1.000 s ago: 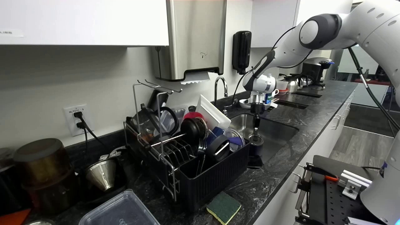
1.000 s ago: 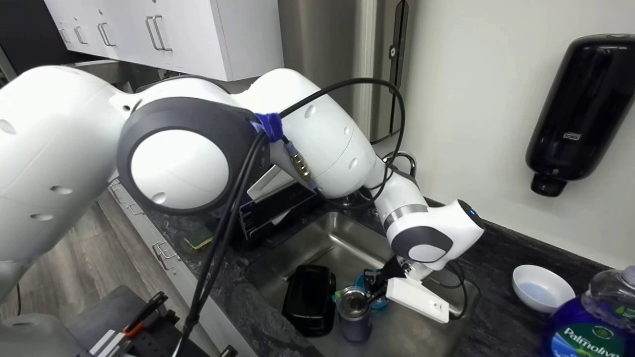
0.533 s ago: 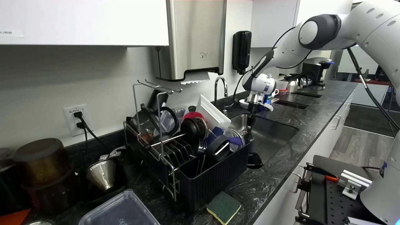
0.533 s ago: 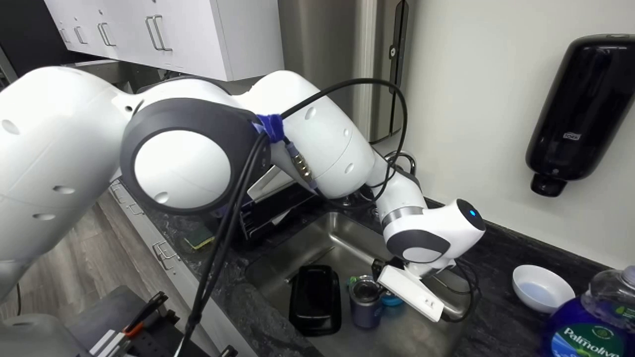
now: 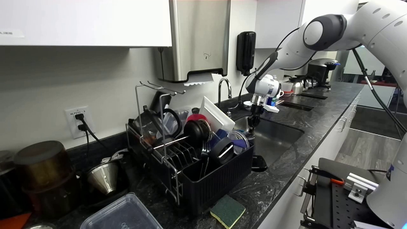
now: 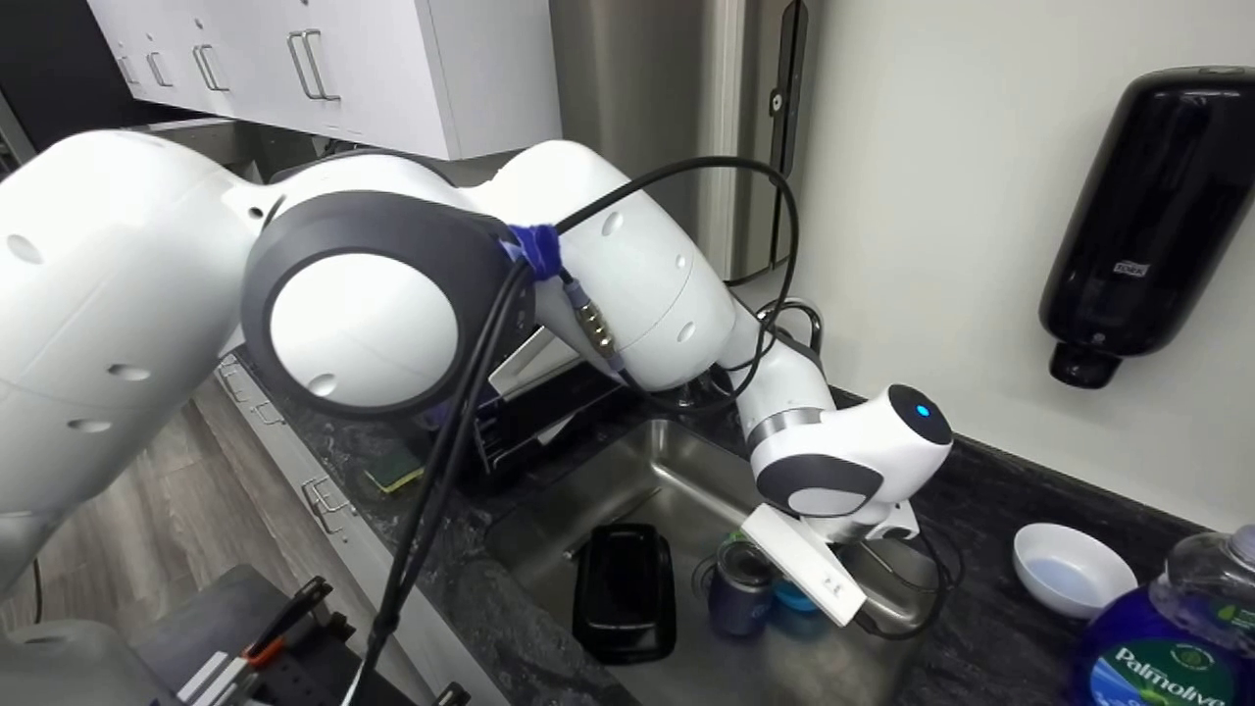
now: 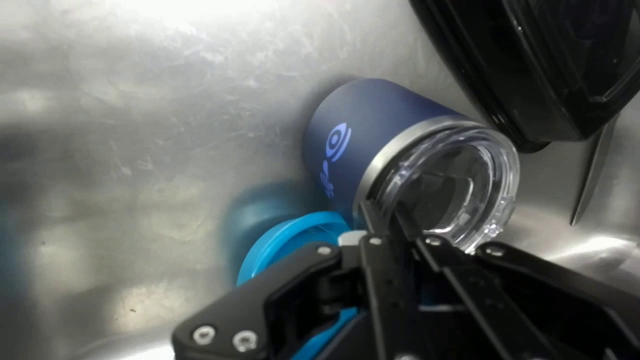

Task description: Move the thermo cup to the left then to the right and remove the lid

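The thermo cup is a navy tumbler with a steel rim, seen in the wrist view [image 7: 370, 110] and in an exterior view [image 6: 737, 610]. It stands in the steel sink [image 6: 659, 443]. Its clear lid [image 7: 500, 172] is on. In another exterior view only its upper part [image 5: 250, 138] shows above the dish rack's edge. My gripper [image 7: 390, 212] has its black fingertips nearly together at the cup's rim, apparently pinching rim and lid edge with a thin gap. The gripper also shows above the cup in an exterior view [image 5: 251, 127]. The wrist camera hides the fingertips elsewhere.
A black container [image 6: 625, 598] lies beside the cup. A bright blue round item [image 7: 260, 252] sits close against its other side, partly under my gripper. The loaded dish rack [image 5: 219, 181], faucet [image 5: 225, 83], white bowl [image 6: 1074, 571] and soap bottle [image 6: 1167, 637] stand around the sink.
The cup and gripper have moved together across the sink, away from the black container and toward the back wall. The wrist has turned clearly. The black container has shifted slightly.
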Robot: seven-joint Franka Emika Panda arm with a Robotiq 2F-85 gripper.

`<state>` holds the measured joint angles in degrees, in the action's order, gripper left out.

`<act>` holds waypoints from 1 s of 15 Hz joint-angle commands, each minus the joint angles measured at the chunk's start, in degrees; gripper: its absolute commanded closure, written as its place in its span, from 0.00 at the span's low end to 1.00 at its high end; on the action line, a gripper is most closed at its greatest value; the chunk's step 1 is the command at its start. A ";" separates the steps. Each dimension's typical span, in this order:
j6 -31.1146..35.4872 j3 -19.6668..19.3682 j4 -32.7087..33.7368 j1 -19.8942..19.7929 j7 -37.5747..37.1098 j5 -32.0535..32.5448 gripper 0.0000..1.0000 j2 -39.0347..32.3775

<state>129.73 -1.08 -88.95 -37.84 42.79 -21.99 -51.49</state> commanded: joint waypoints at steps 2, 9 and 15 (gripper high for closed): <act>4.79 -0.57 -1.72 0.43 -5.37 0.86 0.98 0.20; 7.37 -0.33 -3.26 -0.85 -8.72 0.93 0.98 0.84; 12.66 0.06 -6.63 -2.78 -9.59 0.62 0.98 2.78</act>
<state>137.52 -1.41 -91.70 -39.96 34.23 -21.91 -50.59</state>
